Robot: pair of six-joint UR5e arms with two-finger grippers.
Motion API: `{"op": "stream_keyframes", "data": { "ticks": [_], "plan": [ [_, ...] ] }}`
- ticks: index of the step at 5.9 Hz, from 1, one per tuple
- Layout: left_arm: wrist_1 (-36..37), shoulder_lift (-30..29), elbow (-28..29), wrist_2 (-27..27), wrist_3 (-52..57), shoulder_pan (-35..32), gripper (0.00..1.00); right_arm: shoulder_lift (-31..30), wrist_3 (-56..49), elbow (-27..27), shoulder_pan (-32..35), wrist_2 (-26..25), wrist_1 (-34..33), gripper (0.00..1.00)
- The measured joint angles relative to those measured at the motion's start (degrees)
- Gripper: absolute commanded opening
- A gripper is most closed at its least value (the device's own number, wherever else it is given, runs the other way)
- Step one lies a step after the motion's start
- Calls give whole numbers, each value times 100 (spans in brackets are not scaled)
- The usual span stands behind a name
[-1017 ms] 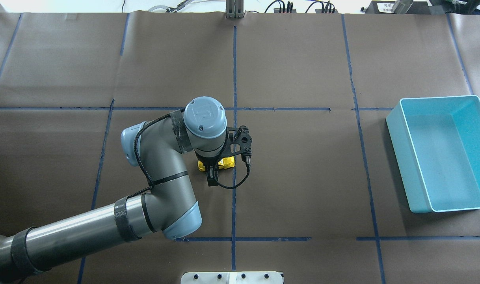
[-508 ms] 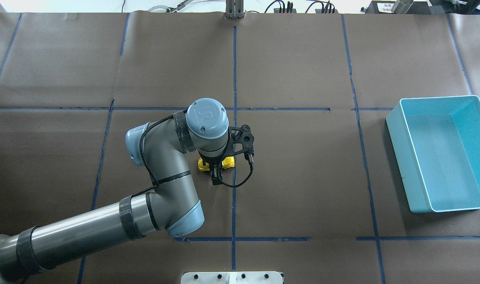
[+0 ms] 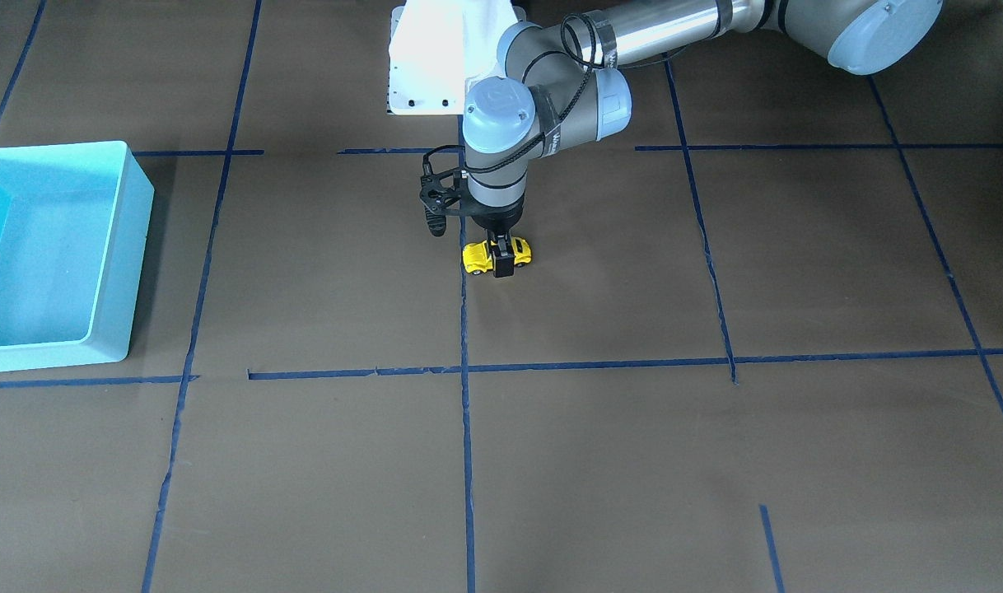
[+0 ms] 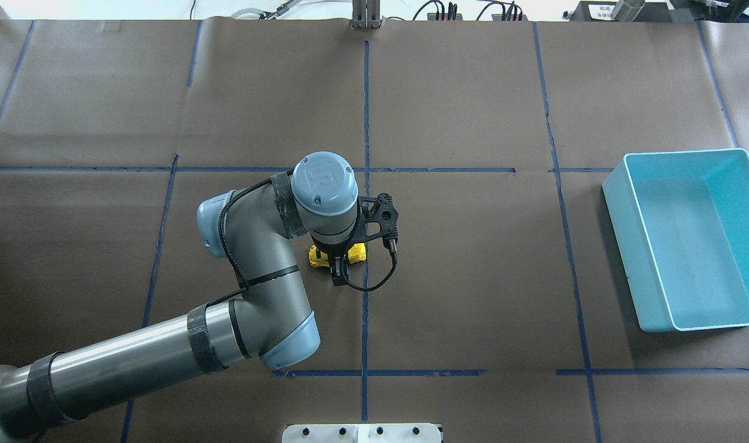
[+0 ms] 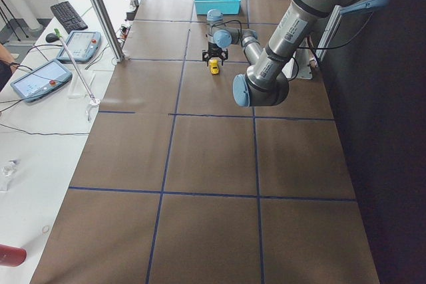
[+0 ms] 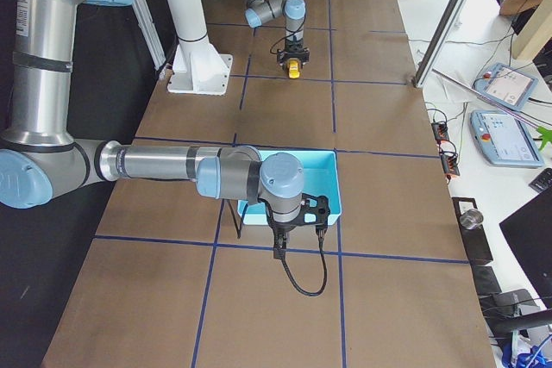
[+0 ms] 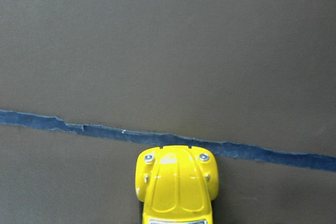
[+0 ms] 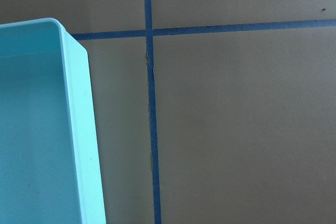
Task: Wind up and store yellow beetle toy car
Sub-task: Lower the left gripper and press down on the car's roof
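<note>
Left fingers shifted sideways; toy car unmoved.

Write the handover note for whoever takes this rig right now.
Left gripper: lowered over the yellow beetle toy car, fingers astride it; I cannot tell if it is clamped.
Right gripper: above the table beside a corner of the teal bin; I cannot tell if it is open or shut.
Car: on its wheels, mid-table. Bin: empty, on the robot's right.
Done: left gripper is at the car.
Left: wind it up, then put it in the bin.
</note>
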Motion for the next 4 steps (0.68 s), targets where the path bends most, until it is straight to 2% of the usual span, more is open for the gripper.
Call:
{"op": "stream_keyframes", "data": {
  "ticks": [1,2,3,4],
  "plan": [
    [6,-5,-16,-2,-2,0,66,-2,0,0,0,0,0,100],
    [12,-5,-27,-7,-3,-1,52,-2,0,0,0,0,-2,100],
    [22,5,-33,-8,-1,-1,32,-3,0,0,0,0,-4,100],
    [43,19,-46,-11,3,-1,7,-3,0,0,0,0,-4,100]
  ]
}}
